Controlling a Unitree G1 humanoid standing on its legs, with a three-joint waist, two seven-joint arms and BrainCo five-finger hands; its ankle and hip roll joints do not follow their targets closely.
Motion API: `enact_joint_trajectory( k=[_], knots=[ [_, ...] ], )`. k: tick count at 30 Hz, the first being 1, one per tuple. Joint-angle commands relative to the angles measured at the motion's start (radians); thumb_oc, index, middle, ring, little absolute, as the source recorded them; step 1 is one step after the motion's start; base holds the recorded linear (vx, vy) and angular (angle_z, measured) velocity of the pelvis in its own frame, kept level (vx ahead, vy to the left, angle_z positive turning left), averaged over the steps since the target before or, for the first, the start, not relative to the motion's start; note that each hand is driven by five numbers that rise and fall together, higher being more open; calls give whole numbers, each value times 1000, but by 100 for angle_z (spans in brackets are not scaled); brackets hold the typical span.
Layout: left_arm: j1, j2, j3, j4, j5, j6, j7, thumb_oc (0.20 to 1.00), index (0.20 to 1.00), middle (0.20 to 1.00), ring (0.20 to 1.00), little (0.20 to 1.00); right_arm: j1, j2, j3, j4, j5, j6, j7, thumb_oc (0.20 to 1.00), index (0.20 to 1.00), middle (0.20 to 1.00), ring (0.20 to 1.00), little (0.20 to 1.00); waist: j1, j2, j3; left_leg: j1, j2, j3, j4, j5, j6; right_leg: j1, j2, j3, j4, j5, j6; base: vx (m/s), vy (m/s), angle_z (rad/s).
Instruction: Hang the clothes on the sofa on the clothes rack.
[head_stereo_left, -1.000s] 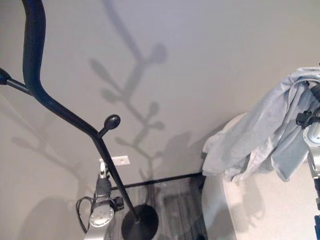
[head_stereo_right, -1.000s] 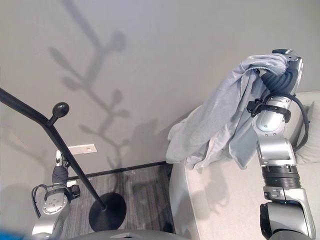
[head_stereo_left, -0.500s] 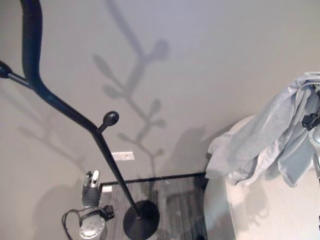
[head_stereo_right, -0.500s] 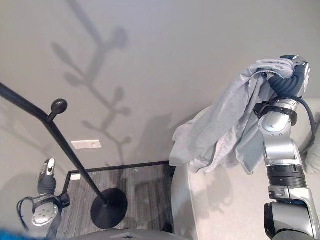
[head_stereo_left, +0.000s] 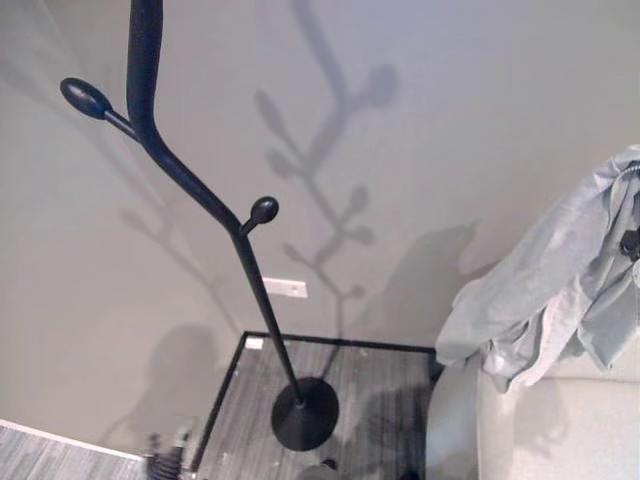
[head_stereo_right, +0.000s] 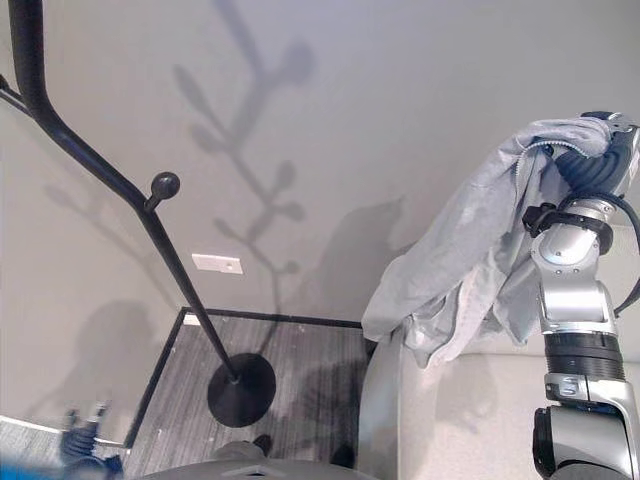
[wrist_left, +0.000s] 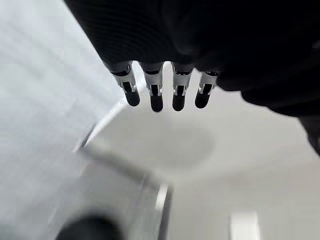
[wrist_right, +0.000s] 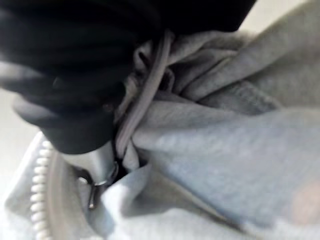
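Since a second ago the left hand (wrist_left: 165, 95) has dropped low with fingers straight, while the right hand (head_stereo_right: 600, 160) keeps the soft, floppy grey hoodie (head_stereo_right: 470, 270) bunched aloft over the sofa (head_stereo_right: 470, 420), right of the clothes rack (head_stereo_left: 200, 200).

left robot hand (head_stereo_right: 82, 440) lowered toward the floor, camera view shifted

I see even, moderately bright room light; it throws a soft branching shadow of the clothes rack (head_stereo_left: 200, 200) onto the grey wall (head_stereo_right: 420, 120) to the right of the pole; a dimmer shadow lies beside the hanging grey garment (head_stereo_right: 470, 260); no glare anywhere; my left wrist view is smeared with blur beyond the left hand (wrist_left: 155, 95); cloth close to the right wrist camera is out of focus
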Motion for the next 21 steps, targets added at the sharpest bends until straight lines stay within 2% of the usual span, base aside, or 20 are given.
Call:
enact_joint_trajectory(
  k=[1, 4, 5, 6, 10, 12, 13, 17, 19, 21],
  knots=[
    [-24, 44, -215, -8, -225, 29, -167, 1000, 1000, 1000, 1000, 1000, -214, -20, 143, 10, -24, -18, 2, 200, 200, 200, 200, 200, -47, 11, -71, -122, -2, 33, -102, 165, -50, 106, 42, 53, 17, -200, 27, -44, 31, -20],
    [-45, 44, -269, 7, -253, 49, -188, 1000, 1000, 1000, 1000, 1000, -246, 6, 178, 5, -23, -18, 5, 200, 200, 200, 200, 200, -66, 15, -69, -119, 0, 44, -102, 164, -50, 103, 40, 58, 21, -199, 25, -21, 14, -25],
    [-87, 37, -335, 29, -299, 72, -219, 1000, 1000, 1000, 1000, 1000, -263, 27, 201, -13, -23, -21, 11, 200, 200, 200, 200, 200, -94, 16, -69, -118, 3, 61, -102, 162, -51, 99, 39, 64, 26, -199, 23, -12, 14, -12],
    [-111, 29, -356, 43, -348, 88, -228, 1000, 1000, 1000, 1000, 1000, -269, 38, 212, -25, -21, -21, 13, 200, 200, 200, 200, 200, -108, 18, -70, -118, 4, 69, -102, 161, -52, 97, 39, 66, 26, -198, 23, -9, 14, -12],
    [-142, 19, -383, 49, -394, 98, -243, 1000, 1000, 1000, 1000, 1000, -273, 52, 227, -43, -23, -19, 19, 200, 200, 200, 200, 200, -123, 20, -72, -117, 9, 83, -102, 157, -53, 94, 38, 72, 24, -195, 24, -6, 8, -19],
    [-220, 17, -447, -26, -443, 93, -228, 1000, 1000, 1000, 1000, 1000, -265, 85, 252, -90, -22, -22, 27, 200, 200, 200, 200, 200, -155, 19, -89, -117, 16, 120, -102, 147, -54, 90, 34, 88, 18, -190, 28, 19, 25, -25],
    [-219, 18, -448, -29, -444, 95, -226, 1000, 1000, 1000, 1000, 1000, -264, 86, 251, -92, -23, -21, 27, 200, 200, 200, 200, 200, -153, 19, -89, -116, 17, 121, -102, 147, -54, 89, 34, 89, 18, -190, 28, 18, 20, -31],
    [-303, 46, -477, -152, -386, 61, -189, 1000, 1000, 1000, 1000, 1000, -232, 100, 255, -136, -21, -31, 31, 200, 200, 200, 200, 200, -164, 14, -93, -116, 17, 137, -102, 145, -54, 89, 27, 97, 18, -185, 31, 0, 20, -19],
    [-451, 57, -486, -237, -198, 13, -144, 1000, 1000, 1000, 1000, 1000, -180, 118, 240, -229, 4, -81, 46, 200, 200, 200, 200, 200, -184, 3, -95, -115, 15, 160, -102, 146, -49, 85, 12, 109, 18, -171, 43, -13, 46, -14],
    [-490, 52, -488, -243, -146, 2, -142, 1000, 1000, 1000, 1000, 1000, -164, 120, 228, -260, 6, -91, 53, 200, 200, 200, 200, 200, -188, -2, -101, -111, 15, 169, -102, 135, -47, 85, 8, 113, 16, -174, 46, 20, 18, -13]
  ],
)
